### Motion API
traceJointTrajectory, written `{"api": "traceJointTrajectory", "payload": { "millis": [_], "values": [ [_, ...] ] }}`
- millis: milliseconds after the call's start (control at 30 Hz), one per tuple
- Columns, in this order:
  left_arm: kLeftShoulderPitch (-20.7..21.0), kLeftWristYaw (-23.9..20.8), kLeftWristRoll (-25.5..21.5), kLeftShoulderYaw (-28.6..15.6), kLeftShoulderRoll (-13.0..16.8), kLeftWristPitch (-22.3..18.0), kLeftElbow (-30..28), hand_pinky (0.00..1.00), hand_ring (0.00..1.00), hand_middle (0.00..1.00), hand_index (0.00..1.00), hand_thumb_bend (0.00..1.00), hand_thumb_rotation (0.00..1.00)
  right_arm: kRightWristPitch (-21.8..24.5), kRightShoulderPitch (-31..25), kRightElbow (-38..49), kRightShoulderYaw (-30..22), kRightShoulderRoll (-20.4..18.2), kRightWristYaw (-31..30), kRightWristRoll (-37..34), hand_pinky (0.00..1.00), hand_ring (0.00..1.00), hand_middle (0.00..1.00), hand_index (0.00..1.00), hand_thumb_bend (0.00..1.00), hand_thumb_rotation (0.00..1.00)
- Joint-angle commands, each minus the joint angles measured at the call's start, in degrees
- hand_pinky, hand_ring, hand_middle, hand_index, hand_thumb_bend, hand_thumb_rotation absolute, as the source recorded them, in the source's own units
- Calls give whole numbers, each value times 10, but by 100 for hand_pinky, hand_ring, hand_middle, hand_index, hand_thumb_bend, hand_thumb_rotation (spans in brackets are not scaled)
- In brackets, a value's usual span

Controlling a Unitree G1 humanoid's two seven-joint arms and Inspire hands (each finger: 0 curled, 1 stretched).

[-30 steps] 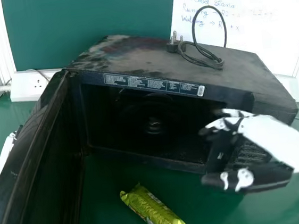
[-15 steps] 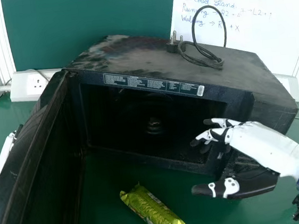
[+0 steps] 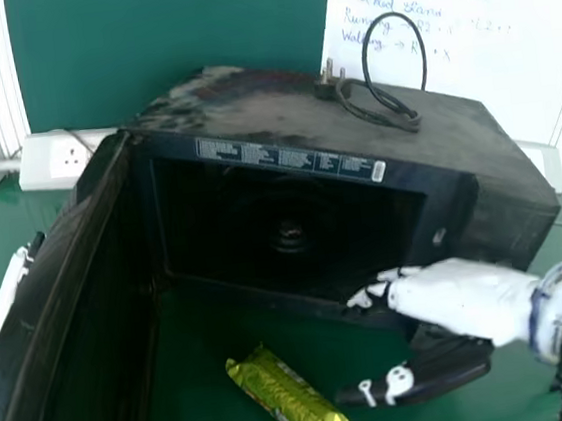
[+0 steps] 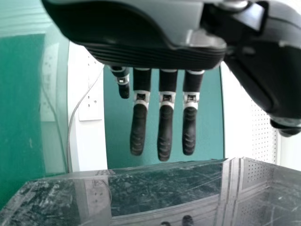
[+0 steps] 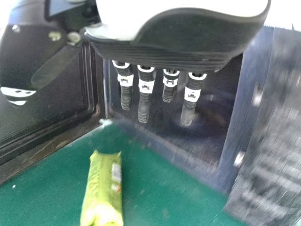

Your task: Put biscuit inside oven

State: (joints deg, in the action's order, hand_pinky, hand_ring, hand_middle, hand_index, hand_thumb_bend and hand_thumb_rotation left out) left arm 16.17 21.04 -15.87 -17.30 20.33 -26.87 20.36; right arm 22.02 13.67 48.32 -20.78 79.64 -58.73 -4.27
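Note:
In the head view the yellow-green biscuit packet [image 3: 288, 399] lies on the green table before the black oven [image 3: 454, 177], whose door stands open. My right hand [image 3: 451, 298] is at the oven's lower right front, above and to the right of the packet, its fingers extended and its thumb apart, holding nothing. The right wrist view has the right hand [image 5: 146, 87] with straight fingers, and the biscuit packet [image 5: 102, 190] apart from it. My left hand [image 3: 8, 294] is at the far left, beyond the door; in the left wrist view the left hand [image 4: 164, 108] has straight fingers.
The open oven door [image 3: 61, 314] stands along the left of the packet. A coiled cable with a plug [image 3: 391, 108] lies on top of the oven. A white socket box [image 3: 55, 161] is behind on the left, and a whiteboard [image 3: 473, 29] stands behind on the right.
My right hand has moved down and toward the packet, leftward and nearer, away from the oven's right front. The packet, the oven and the left hand have stayed where they were.

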Motion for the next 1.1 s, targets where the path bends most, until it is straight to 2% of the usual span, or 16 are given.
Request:
{"api": "traceJointTrajectory", "payload": {
  "millis": [0,133,300,467,700,833,1067],
  "values": [
    [-7,-3,3,0,-2,1,-6,31,38,43,48,52,7,-17,21,-5,33,11,8,3,72,81,85,92,100,68],
    [-10,-6,1,1,-4,9,-16,31,38,43,48,52,7,-28,49,-13,81,7,13,16,68,79,83,91,100,73],
    [-7,-2,1,0,-2,0,-7,31,38,43,48,52,7,0,95,-8,151,14,4,40,71,81,84,91,100,76],
    [-8,-6,4,0,-3,0,-7,31,38,43,48,52,7,-23,112,-17,189,-20,15,63,69,81,84,91,100,76],
    [-10,-9,3,1,-4,6,-15,31,38,42,48,52,7,-63,127,-51,226,-63,12,91,75,86,89,91,100,77],
    [-10,-9,6,3,-3,3,-17,31,38,42,48,52,7,-48,150,-59,263,-77,-2,123,74,87,92,92,100,78],
    [-14,-8,2,3,-5,11,-28,30,37,43,48,52,7,6,184,-43,310,-104,-28,180,75,90,94,95,100,79]
  ]
}}
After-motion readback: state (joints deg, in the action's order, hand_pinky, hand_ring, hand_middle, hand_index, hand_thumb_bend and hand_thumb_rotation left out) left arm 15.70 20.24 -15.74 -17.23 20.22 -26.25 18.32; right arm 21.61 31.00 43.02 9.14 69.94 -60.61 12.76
